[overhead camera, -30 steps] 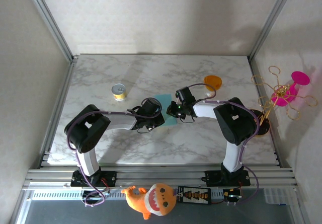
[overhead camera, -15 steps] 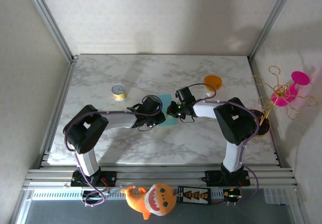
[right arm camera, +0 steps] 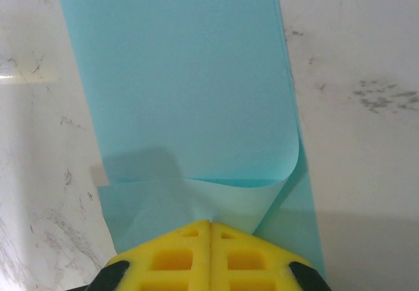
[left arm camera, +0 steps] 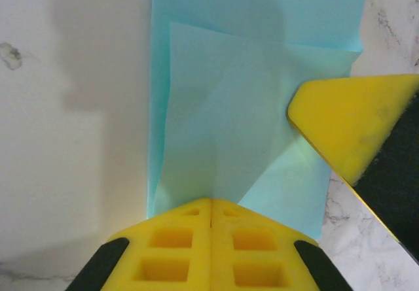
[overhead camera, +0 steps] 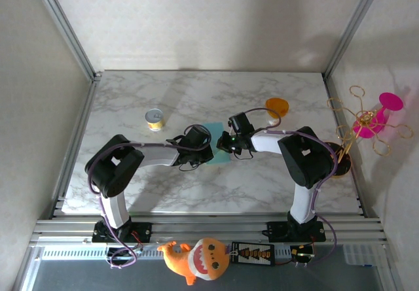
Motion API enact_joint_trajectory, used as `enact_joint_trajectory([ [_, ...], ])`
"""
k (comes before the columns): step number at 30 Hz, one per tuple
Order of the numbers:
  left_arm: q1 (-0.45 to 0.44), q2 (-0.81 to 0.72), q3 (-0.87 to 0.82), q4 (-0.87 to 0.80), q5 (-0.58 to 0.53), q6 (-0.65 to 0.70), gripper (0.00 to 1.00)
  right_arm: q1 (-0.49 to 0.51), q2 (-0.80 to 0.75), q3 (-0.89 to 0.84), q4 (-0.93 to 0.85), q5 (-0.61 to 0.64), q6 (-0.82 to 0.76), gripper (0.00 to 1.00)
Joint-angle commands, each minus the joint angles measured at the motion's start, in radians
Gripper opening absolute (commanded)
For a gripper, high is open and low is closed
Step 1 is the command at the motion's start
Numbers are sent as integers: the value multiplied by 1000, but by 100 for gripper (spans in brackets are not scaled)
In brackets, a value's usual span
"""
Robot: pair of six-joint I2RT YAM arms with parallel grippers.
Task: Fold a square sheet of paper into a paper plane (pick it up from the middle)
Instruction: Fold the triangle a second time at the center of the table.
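Lying on white marble table [overhead camera: 196, 95], folded teal paper [overhead camera: 213, 129], pale walls [overhead camera: 196, 23]

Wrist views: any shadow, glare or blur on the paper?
Left wrist view: soft grey shadow over the top of the paper and the table beside it. Right wrist view: small shadow just above the right claw, faint glare streak at left.

The top camera sits high at 6 o'clock, looking down toward 12 over the whole table [overhead camera: 275, 186]. The wrist cameras sit very close, left facing 3 o'clock, right facing 9. All 3 share the square sheet of paper [overhead camera: 214, 129] [left arm camera: 262, 42] [right arm camera: 183, 75].
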Motion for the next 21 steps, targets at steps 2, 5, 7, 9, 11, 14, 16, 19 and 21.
enact_joint_trajectory([
  [2,5,-3,-58,-44,-19,-8,2,-20,15,-7,-96,53,-31,2],
  [5,5,-3,-64,-43,-18,-4,1,-30,-29,3,-40,5,-61,3],
  [7,5,-2,-62,-40,-13,-2,0,-28,-55,6,-6,-50,-99,3],
  [9,5,0,-59,-40,-13,1,0,-24,-72,-4,19,-101,-121,2],
  [11,4,2,-55,-41,-13,4,0,-15,-77,-27,50,-149,-114,2],
  [14,5,4,-52,-41,-13,7,0,3,-64,-38,54,-156,-97,2],
  [16,3,3,-52,-41,-14,6,0,13,-51,-39,55,-155,-88,2],
  [19,3,2,-52,-41,-15,5,0,21,-28,-44,52,-158,-78,2],
  [21,2,0,-55,-38,-20,4,0,24,-13,-48,60,-164,-77,2],
])
